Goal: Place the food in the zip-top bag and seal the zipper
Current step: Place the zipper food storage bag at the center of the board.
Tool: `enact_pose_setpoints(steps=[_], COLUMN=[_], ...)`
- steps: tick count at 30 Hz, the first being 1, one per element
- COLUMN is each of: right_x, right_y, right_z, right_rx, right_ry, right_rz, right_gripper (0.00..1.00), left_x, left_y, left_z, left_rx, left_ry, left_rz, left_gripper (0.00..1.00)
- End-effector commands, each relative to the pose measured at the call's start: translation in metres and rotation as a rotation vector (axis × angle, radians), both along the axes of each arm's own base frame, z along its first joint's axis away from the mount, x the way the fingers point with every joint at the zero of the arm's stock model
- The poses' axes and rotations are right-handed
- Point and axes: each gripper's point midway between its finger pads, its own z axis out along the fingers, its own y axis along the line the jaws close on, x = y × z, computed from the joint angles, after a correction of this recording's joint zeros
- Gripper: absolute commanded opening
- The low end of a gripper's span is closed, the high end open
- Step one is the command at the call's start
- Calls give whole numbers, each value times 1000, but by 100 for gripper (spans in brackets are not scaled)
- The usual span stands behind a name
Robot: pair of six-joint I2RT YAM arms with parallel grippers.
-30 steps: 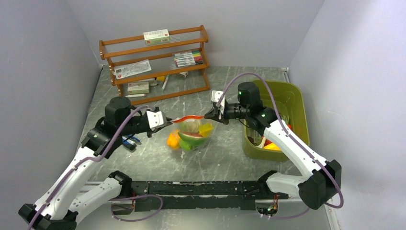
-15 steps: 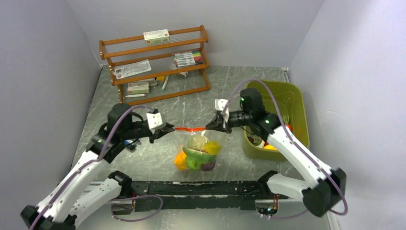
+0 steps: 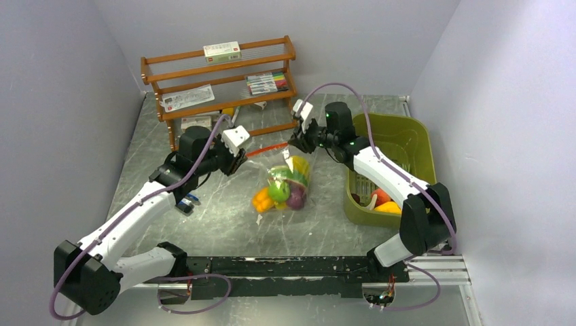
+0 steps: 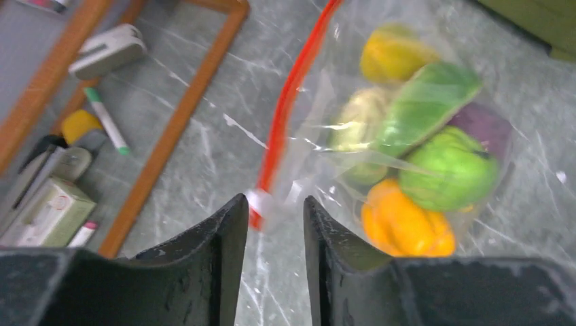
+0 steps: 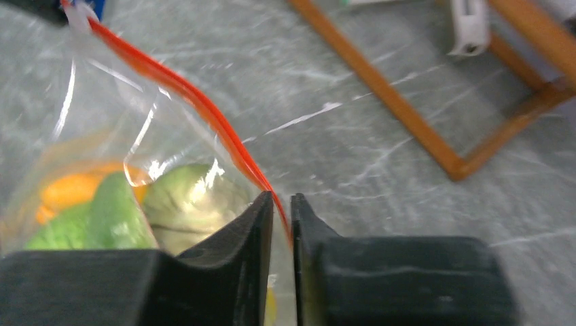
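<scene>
**Desk:** Top view first. Where's the bag?

**Me:** I see the bag (image 3: 299,204) with its zipper edge well above the table (image 3: 204,224) at the centre of the frame. The food (image 3: 280,192) is inside it: orange, green, purple and yellow pieces. The zipper (image 3: 268,148) runs along the bag's far edge, rising slightly to the right. My left gripper (image 3: 239,157) is at its left end and my right gripper (image 3: 293,144) at its right end. The rack (image 3: 217,75) is upper left and the bin (image 3: 421,146) is at the right.

**Desk:** Left wrist?

**Me:** The left gripper (image 4: 275,217) sits bottom centre with its jaws a modest gap apart. The zipper (image 4: 289,102) comes down from the top, and its end, with a white tab, lies between the fingertips. I see nothing clamped. The food (image 4: 445,170) fills the right half, inside the bag (image 4: 319,136).

**Desk:** Right wrist?

**Me:** The right gripper (image 5: 282,204) is bottom centre with its jaws only a narrow slit apart. The zipper (image 5: 183,92) slants down from the upper left and runs into that slit. I can't tell whether it is pinched. The food (image 5: 190,197) shows lower left through the bag (image 5: 102,115). The rack (image 5: 407,129) foot crosses the upper right.
</scene>
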Motion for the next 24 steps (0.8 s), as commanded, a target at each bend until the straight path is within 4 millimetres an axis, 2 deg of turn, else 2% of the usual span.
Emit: enact_pose_setpoints(steps=[1, 5, 7, 8, 9, 10, 11, 13, 15, 18, 21, 24], right_x=[41, 40, 30, 23, 16, 10, 4, -8, -19, -33, -38, -44], right_y=[-8, -22, -29, -31, -34, -38, -42, -52, -60, -71, -87, -100], right_z=[53, 68, 87, 96, 105, 112, 122, 139, 152, 162, 164, 164], right_rx=[115, 143, 206, 237, 265, 295, 330, 399, 449, 480, 506, 531], right_ry=[-65, -16, -16, -19, -25, -23, -20, -6, 13, 65, 145, 225], right_rz=[-229, -355, -391, -397, -401, -416, -437, -487, -522, -575, -696, -805], right_gripper=[27, 44, 52, 65, 93, 99, 100, 100, 100, 100, 100, 100], left_x=[27, 26, 24, 24, 24, 23, 22, 19, 14, 2, -9, -21], left_y=[7, 8, 11, 14, 18, 21, 23, 29, 37, 47, 59, 68], left_z=[41, 57, 65, 70, 74, 78, 84, 99, 113, 136, 153, 162], left_rx=[-44, -107, -126, -133, -140, -153, -169, -220, -268, -342, -429, -510], left_ry=[-99, -139, -143, -146, -144, -130, -128, -112, -97, -86, -89, -73], left_rz=[120, 143, 163, 180, 210, 234, 255, 312, 363, 418, 483, 528], left_gripper=[39, 54, 63, 66, 69, 71, 77, 98, 99, 99, 99, 99])
